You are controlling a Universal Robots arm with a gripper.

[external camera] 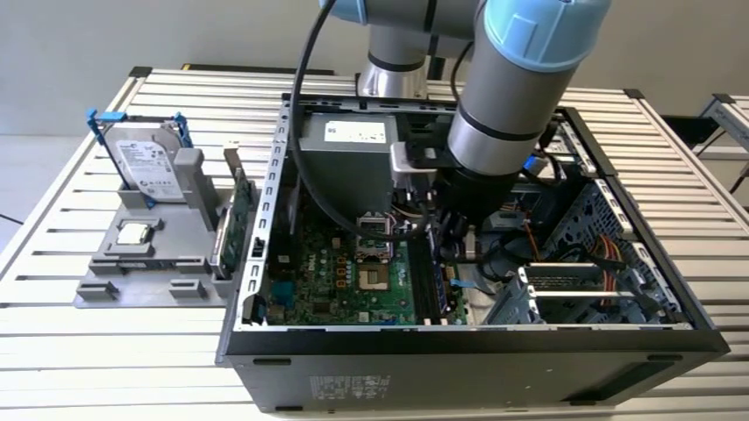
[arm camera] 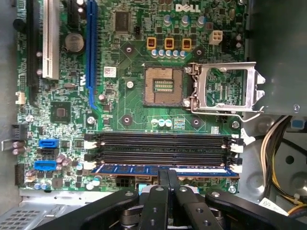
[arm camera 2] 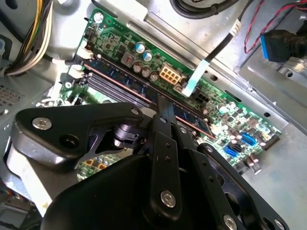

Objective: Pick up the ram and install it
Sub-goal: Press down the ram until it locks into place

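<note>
Inside case | hand on slotted ram | cables beside

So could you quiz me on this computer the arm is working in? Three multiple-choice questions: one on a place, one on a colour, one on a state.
1. Where is the ram?
A. On the grey tray outside the case
B. In a memory slot on the motherboard, under the gripper
C. Lying on the table

2. What colour is the ram?
A. Red
B. White
C. Blue

3. How is the processor socket?
A. Open, its metal frame swung aside
B. Covered by a fan
C. Clamped shut over a chip

Answers:
1 B: in the first wrist view the ram stands in the slot at the motherboard's edge, with the gripper right over it.
2 C: its long face is blue.
3 A: the processor socket lies bare, with its metal frame flipped open beside it.
</note>
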